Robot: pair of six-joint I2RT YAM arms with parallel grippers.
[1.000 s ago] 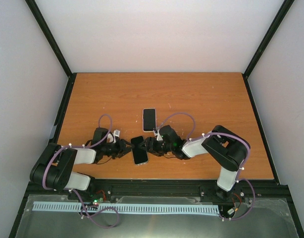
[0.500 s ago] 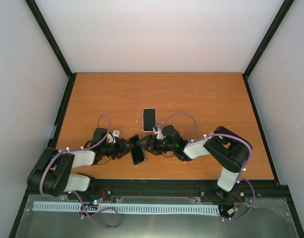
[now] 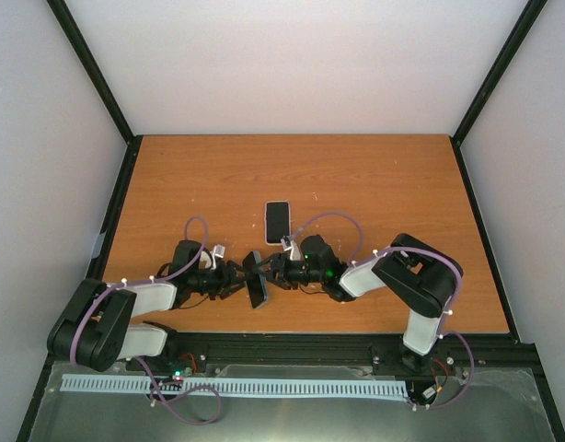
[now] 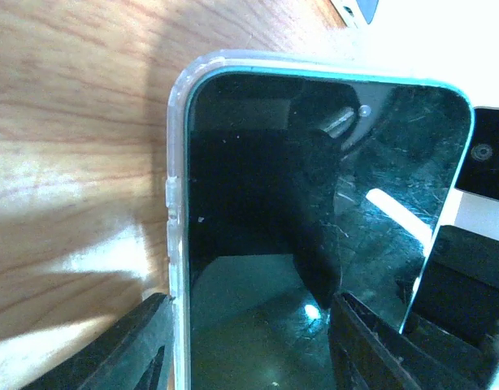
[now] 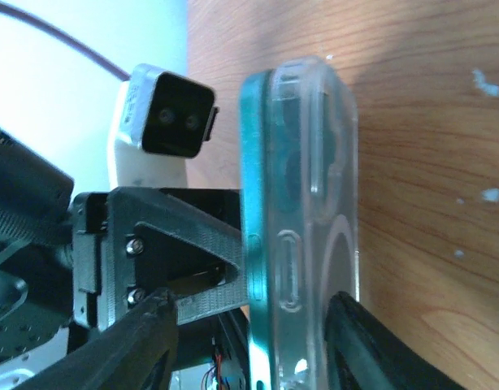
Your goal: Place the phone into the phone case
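The step in hand looks like seating the phone fully in the clear phone case; both arms meet over the near middle of the counter, with the phone tipped up on its long edge between them.

To do it well, the left hand should keep a steady hold while the other presses the case back squarely toward the glass; pressure should run along the rim corner by corner, not at one spot, so no lip is left riding over the teal edge; a twist could pop a seated corner out.

The left hand is part open at the phone, one finger against the case's side wall and the other over the screen. The right hand straddles the thickness, its jaws wider than the phone; one finger seems to touch the case back and the other stands apart from the screen, though the close view makes contact hard to judge.

The phone has a dark, finely scratched screen and a teal frame; the case is transparent, with button bumps and a ring on its back. A second pale-rimmed handset lies flat just beyond.
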